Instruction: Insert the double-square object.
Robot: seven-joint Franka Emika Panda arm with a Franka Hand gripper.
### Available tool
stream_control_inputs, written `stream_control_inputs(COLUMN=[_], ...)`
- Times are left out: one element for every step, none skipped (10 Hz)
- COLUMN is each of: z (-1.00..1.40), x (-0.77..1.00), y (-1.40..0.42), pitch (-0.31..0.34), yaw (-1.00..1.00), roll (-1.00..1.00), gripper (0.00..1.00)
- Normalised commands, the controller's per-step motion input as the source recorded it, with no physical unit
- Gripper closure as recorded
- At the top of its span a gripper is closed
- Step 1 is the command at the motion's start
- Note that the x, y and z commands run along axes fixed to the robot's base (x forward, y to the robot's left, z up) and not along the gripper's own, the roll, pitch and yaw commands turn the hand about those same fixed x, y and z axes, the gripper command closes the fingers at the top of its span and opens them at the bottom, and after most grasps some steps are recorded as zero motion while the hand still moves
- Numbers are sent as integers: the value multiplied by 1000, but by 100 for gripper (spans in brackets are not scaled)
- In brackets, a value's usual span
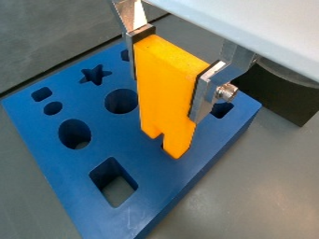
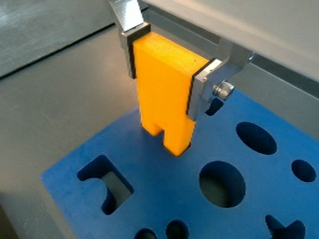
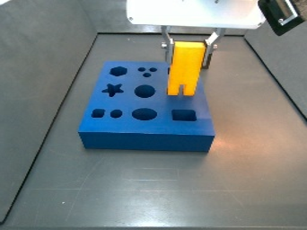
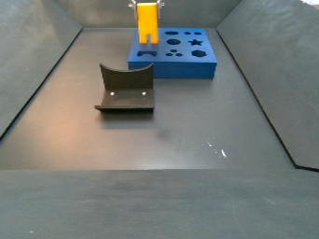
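The double-square object [image 1: 167, 98] is a tall yellow block with two prongs below and a narrow gap between them. My gripper [image 1: 173, 67] is shut on its upper part, silver fingers [image 1: 210, 89] on both sides. It hangs upright, prongs down, over the blue board [image 1: 75, 177], which has star, round, oval and square holes. In a side view the double-square object [image 3: 184, 66] is above the blue board's [image 3: 132, 126] far right part, gripper [image 3: 188, 47] above it. The prong tips [image 2: 174, 140] are near the board surface; contact cannot be told. It also shows far back in a side view [image 4: 147, 21].
The dark fixture [image 4: 125, 91] stands on the grey floor in front of the blue board [image 4: 187, 56]. Grey walls enclose the floor on both sides. A square hole [image 3: 182, 115] lies near the board's front right, below the block.
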Motion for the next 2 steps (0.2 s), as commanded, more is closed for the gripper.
stream_control_inputs(z=[-197,0], x=[0,0], y=[3,0], pitch=[0,0], yaw=[0,0], roll=[43,0], gripper=[100,100])
